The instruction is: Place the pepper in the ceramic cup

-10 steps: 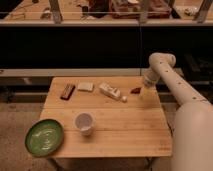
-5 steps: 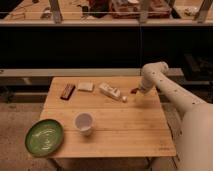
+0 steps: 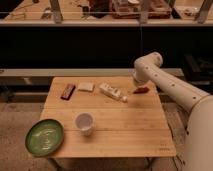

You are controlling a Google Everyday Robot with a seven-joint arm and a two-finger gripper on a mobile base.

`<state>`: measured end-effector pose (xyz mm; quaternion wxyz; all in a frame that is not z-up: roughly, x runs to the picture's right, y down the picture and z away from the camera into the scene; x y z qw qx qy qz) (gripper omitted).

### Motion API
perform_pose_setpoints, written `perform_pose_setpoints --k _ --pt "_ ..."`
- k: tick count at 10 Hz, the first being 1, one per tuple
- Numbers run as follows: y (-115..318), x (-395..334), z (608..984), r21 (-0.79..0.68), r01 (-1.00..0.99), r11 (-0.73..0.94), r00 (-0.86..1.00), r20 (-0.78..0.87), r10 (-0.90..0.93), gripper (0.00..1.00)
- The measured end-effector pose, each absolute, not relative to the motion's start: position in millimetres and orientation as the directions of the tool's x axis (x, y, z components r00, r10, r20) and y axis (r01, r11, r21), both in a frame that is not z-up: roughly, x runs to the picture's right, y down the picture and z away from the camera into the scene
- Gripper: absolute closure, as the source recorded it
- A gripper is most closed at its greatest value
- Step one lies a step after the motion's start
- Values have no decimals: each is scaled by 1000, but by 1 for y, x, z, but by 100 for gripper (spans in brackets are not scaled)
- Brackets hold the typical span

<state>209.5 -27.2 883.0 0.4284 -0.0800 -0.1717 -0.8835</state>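
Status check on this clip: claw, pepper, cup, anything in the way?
Claw at far right edge of table, just above pepper. Pepper not yet in cup, which stands mid-table. White bottle lies close to the path between.

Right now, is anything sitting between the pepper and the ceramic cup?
Partly. The tool is at the pepper, far right on the table. The lying white bottle has its cap end close to the straight line to the ceramic cup; nothing else intervenes.
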Motion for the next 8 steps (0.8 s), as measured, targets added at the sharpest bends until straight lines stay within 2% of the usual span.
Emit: perform_pose_setpoints --k 2,4,7,8 --pt "-28 195 883 258 760 -597 -650 275 -708 20" --pt "-28 197 887 246 813 -528 -581 282 -764 20" --pt "-28 227 886 154 956 -251 -288 324 -901 20" --pt "-27 243 886 111 987 -113 -145 347 -926 20"
